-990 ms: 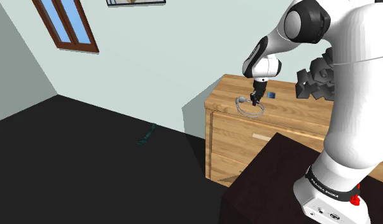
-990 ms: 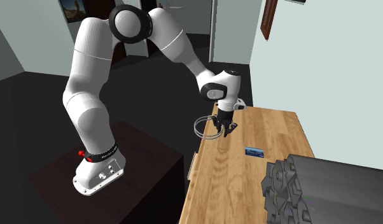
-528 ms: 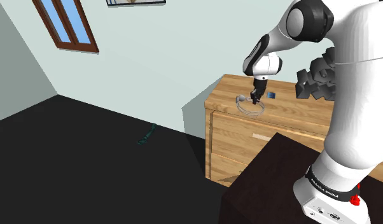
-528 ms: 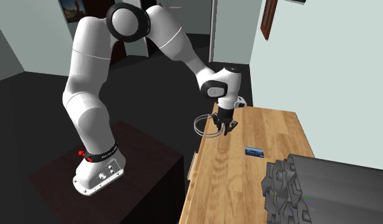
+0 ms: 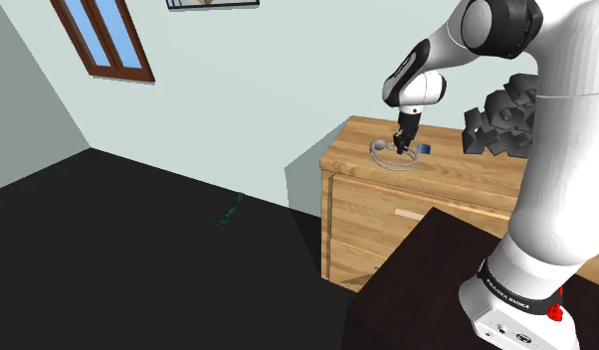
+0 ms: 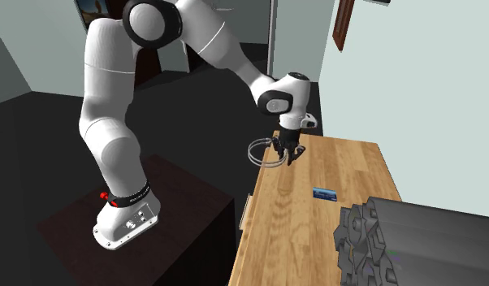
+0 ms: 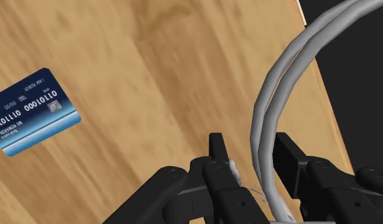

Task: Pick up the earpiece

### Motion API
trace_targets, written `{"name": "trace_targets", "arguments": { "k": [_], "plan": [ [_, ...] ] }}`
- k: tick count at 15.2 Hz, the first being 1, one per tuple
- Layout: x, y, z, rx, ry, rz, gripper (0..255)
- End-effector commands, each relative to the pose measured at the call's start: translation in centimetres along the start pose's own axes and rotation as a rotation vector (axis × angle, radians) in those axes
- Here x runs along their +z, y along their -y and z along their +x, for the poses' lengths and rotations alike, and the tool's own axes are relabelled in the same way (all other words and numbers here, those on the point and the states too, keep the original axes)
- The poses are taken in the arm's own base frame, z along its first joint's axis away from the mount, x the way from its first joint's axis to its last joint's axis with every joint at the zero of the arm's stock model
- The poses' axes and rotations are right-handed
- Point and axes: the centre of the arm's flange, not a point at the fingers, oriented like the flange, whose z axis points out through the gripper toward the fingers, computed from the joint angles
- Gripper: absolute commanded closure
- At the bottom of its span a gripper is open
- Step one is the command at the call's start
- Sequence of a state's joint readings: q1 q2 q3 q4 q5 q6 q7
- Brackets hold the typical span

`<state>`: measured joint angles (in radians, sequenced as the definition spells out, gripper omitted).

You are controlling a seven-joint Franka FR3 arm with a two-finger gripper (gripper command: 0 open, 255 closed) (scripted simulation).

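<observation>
Lifting should be done slowly, toward twelve o'clock. The earpiece [image 7: 268, 108] is clasped thinly by the gripper [image 7: 250, 151], so swinging must be avoided.

The shoulder view sits beside and a little behind the stand [image 5: 407, 298], well back, and looks down across the dark floor [image 5: 138, 249] toward the chest of drawers [image 5: 387, 219] against the pale wall [image 5: 268, 89]. The second exterior view stands near the chest's other end, just above its worktop [image 6: 292, 227], and faces back along the wood toward the arm [image 6: 113, 106] and stand. The wrist view looks straight down along the claw [image 7: 250, 153], very close to the worktop. All three share the stretch of worktop around the blue card [image 7: 32, 111].
</observation>
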<state>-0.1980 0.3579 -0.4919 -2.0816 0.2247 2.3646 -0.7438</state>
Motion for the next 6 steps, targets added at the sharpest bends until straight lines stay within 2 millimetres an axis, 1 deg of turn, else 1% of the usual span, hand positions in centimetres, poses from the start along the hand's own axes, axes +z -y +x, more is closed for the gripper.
{"name": "trace_targets", "arguments": {
  "k": [1,4,6],
  "plan": [
    [-1.0,0.0,-0.1,0.0,0.0,0.0,255],
    [-2.6,0.0,-0.1,0.0,0.0,0.0,255],
    [-2.7,0.0,-0.2,0.0,0.0,0.0,255]
  ]
}}
